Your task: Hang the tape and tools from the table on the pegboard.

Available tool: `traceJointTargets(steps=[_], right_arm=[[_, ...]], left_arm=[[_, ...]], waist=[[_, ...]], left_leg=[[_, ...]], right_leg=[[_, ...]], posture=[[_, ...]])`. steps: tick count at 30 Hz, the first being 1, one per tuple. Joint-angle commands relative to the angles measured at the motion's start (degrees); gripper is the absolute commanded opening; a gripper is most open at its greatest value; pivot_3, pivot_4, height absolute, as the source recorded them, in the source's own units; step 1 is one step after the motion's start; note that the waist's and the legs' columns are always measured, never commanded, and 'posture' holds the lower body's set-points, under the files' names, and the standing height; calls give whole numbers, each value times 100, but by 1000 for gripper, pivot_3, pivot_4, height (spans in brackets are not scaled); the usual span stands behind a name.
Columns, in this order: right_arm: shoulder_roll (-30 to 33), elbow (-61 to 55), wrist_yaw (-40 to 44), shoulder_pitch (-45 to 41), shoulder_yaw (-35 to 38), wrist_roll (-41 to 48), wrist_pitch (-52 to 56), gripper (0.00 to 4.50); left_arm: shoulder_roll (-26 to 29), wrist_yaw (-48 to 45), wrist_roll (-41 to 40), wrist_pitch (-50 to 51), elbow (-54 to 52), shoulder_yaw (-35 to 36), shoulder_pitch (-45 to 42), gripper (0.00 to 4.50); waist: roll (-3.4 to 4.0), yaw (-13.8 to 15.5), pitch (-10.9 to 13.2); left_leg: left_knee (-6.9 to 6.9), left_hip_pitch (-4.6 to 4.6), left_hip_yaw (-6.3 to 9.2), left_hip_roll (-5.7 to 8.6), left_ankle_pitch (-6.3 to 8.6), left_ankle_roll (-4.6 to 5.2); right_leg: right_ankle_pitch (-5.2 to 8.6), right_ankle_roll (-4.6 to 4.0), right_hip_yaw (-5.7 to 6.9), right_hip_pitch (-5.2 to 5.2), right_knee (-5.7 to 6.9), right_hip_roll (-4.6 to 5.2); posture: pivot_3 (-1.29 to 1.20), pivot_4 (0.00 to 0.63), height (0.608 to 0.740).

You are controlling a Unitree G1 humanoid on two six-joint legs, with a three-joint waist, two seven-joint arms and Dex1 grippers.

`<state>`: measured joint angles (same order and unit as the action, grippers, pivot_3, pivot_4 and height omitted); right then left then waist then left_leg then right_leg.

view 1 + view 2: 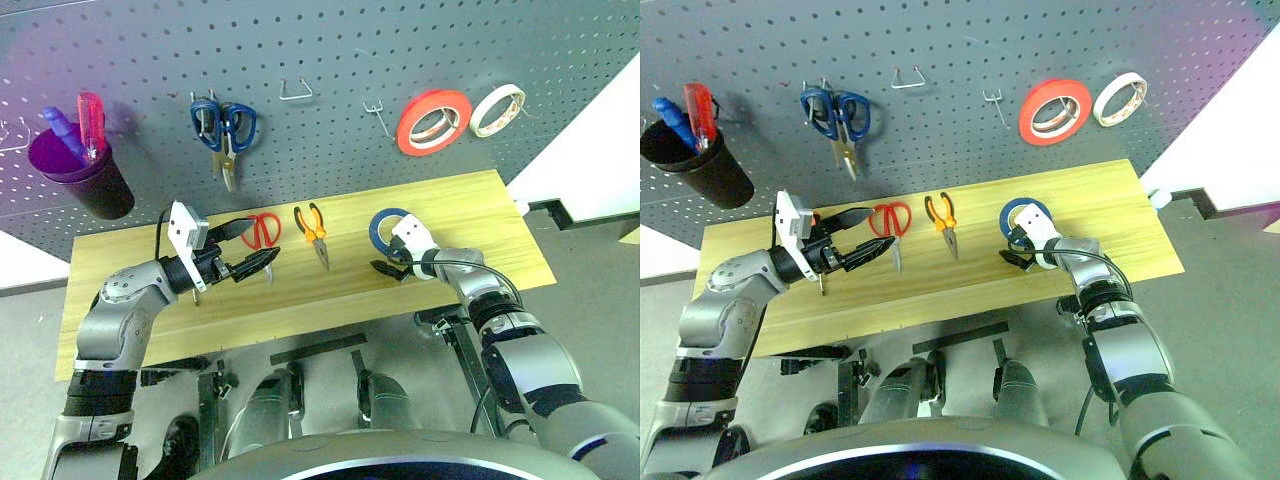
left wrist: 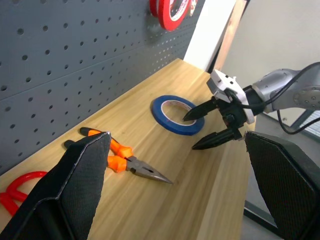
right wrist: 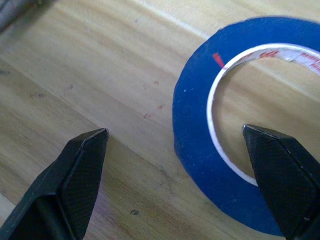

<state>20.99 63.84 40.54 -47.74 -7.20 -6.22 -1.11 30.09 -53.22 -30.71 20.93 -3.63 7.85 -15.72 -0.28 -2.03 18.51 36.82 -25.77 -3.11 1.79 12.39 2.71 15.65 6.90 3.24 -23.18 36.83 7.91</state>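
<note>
flat blue tape roll (image 3: pixel 200 150), hole upward

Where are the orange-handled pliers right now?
In the left eye view the pliers lie flat on the table near its middle, between the red-handled scissors on their left and the blue tape roll on their right.

Matt grained wooden table (image 1: pixel 480 215), glossy blue tape (image 3: pixel 200 165), matt-black pincer fingers (image 3: pixel 82 165)

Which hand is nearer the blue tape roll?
Right. The right hand is open at the blue tape roll, straddling its rim; the left hand hangs open above the red-handled scissors, beyond the pliers.
</note>
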Motion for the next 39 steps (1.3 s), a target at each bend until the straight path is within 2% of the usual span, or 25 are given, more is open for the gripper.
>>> traceJointTargets(steps=[1, 7, 13, 18, 24, 26, 39], right_arm=[[-19, 99, 24, -146, -22, -79, -93, 4500], [10, 324, -64, -324, -7, -164, -107, 4500], [34, 421, -81, -331, -12, -215, -127, 4500], [12, 423, -20, -304, -41, -231, -155, 2973], [13, 455, -28, -321, -5, -220, -155, 1061], [13, 454, -22, -328, -2, -222, -167, 691], [46, 442, -49, -339, 31, -216, -187, 690]], left_arm=[[33, 38, -131, -16, -285, 141, 91, 4472], [7, 76, -152, -15, -346, 128, 104, 4472], [92, -29, -544, 150, -549, 284, 140, 4472], [328, -218, -1078, 625, -1079, 382, 372, 4500], [664, -408, -1091, 692, -1278, 400, 587, 4500], [684, -399, -1081, 663, -1257, 412, 568, 4500], [691, -399, -1005, 598, -1211, 377, 553, 4500]], waist=[[1, 0, 6], [-1, 1, 32], [-4, 6, 38], [-7, 6, 39], [-7, 7, 40], [-8, 24, 40], [-9, 106, 42]], left_leg=[[0, -1, 0, 0, 0, 0], [-2, -1, 0, 0, 0, -1], [-37, -1, -4, 0, -20, -34], [-76, 0, -9, 0, -26, -43], [-76, 2, -10, 1, -26, -45], [-74, 4, -9, 0, -27, -47], [-78, 2, -10, -2, -29, -51]], right_leg=[[0, 0, 0, 0, 0, 0], [0, 0, 1, -2, -5, 0], [-1, 1, 4, 1, -39, -2], [-2, 1, 10, 18, -64, -5], [-2, 1, 17, 22, -70, -7], [-2, 1, 17, 24, -70, -7], [-2, 1, 16, 19, -71, -8]], posture=[[49, 347, 740], [51, 345, 740], [54, 338, 740], [53, 339, 740], [59, 336, 740], [58, 335, 740], [55, 340, 740]])
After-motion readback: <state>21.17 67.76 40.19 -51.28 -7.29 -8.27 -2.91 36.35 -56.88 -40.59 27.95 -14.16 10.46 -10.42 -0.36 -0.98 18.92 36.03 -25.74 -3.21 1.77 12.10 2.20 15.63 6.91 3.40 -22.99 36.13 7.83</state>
